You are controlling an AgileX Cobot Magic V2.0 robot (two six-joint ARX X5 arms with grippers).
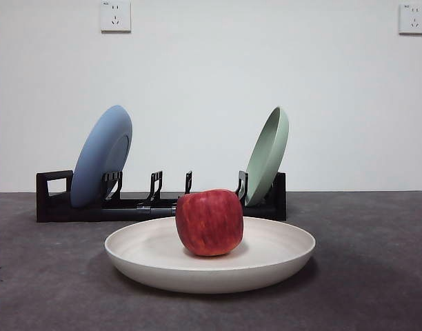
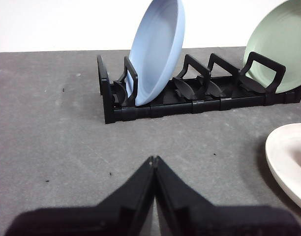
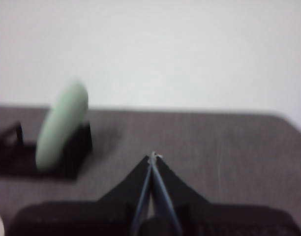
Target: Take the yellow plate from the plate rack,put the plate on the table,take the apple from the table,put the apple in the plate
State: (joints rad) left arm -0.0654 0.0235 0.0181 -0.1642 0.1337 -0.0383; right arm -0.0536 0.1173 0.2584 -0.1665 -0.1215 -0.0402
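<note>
Apparently task at last step, judged complete. Left to right, front view: blue plate [image 1: 101, 155] upright at 9 o'clock end of plate rack [image 1: 161, 203]; apple [image 1: 209, 222] sits centre of yellow plate [image 1: 209, 258], flat on table [image 1: 376, 262] just before rack; green plate [image 1: 267, 155] leans at 3 o'clock end. Left gripper [image 2: 153, 160] pinched closed, empty, over bare table. Right gripper [image 3: 153, 156] blurred, seemingly closed, empty. Next: nothing but arms parked clear.

The yellow plate [image 1: 280, 258] looks matt and smooth, cream-coloured. The apple [image 1: 209, 222] has a faintly glossy, streaked skin. The surface [image 1: 376, 276] is matt, mottled grey. The plate rack [image 2: 190, 101] looks like black plastic, slightly shiny.
</note>
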